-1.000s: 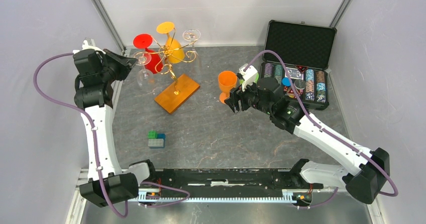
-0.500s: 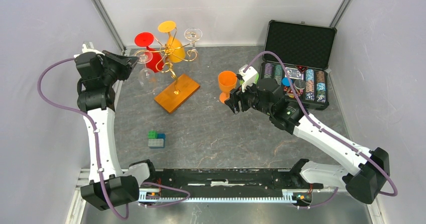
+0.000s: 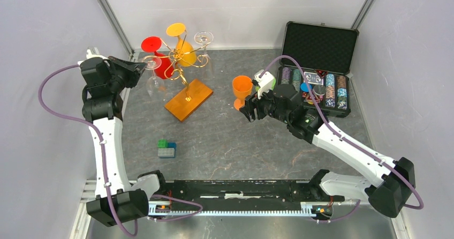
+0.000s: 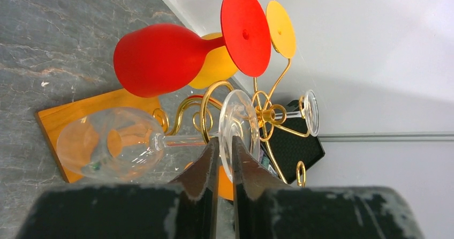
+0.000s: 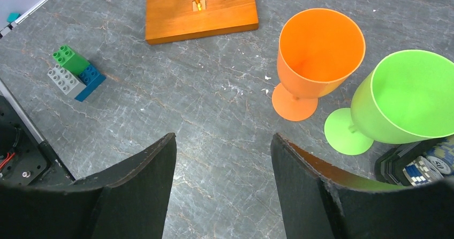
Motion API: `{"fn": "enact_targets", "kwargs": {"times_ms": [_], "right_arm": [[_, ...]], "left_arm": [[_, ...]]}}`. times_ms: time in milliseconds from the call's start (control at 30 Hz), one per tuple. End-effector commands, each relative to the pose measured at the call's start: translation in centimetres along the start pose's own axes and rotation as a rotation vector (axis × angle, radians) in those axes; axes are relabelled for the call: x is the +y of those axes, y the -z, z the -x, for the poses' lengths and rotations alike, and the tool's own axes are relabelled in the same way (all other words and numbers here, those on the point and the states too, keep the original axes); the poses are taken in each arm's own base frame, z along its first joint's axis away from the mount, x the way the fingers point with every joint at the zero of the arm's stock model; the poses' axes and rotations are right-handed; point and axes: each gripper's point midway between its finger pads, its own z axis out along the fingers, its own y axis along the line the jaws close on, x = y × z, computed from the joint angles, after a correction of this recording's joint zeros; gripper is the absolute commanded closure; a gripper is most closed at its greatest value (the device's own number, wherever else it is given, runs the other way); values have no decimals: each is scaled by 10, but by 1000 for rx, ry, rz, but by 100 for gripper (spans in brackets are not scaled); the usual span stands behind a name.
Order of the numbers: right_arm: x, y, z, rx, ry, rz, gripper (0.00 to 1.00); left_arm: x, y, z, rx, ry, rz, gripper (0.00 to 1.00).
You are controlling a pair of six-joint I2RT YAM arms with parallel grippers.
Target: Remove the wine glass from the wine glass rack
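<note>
The gold wire rack (image 3: 179, 67) stands on its orange base (image 3: 188, 99) at the back left. A clear wine glass (image 3: 151, 83) hangs upside down from its left arm. My left gripper (image 3: 143, 63) is shut on the rim of this glass's foot; in the left wrist view the foot disc (image 4: 239, 124) sits between my closed fingers (image 4: 207, 156), with the bowl (image 4: 107, 142) to the left. A red glass (image 4: 160, 59), a yellow glass (image 4: 214, 70) and a second clear glass (image 3: 204, 37) also hang on the rack. My right gripper (image 5: 223, 140) is open and empty above the table.
An orange glass (image 5: 318, 51) and a green glass (image 5: 407, 94) stand upright just beyond my right gripper. An open black case of poker chips (image 3: 320, 67) sits at the back right. A small stack of toy bricks (image 3: 166, 149) lies near the front left.
My left wrist has shifted slightly at the rack and stays at the clear glass's foot. The right arm has barely moved.
</note>
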Motion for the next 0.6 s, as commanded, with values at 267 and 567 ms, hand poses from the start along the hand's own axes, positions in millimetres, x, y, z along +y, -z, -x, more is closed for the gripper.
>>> {"fn": "enact_targets", "kwargs": {"times_ms": [267,567], "right_arm": [[-3,2,12,-55,-9,-18,30],[-3,2,13,-58,-10,-18,30]], "left_arm": [[-28,4,9,-41,28,-121,98],[-43,8,8,-27,52,-196,98]]}}
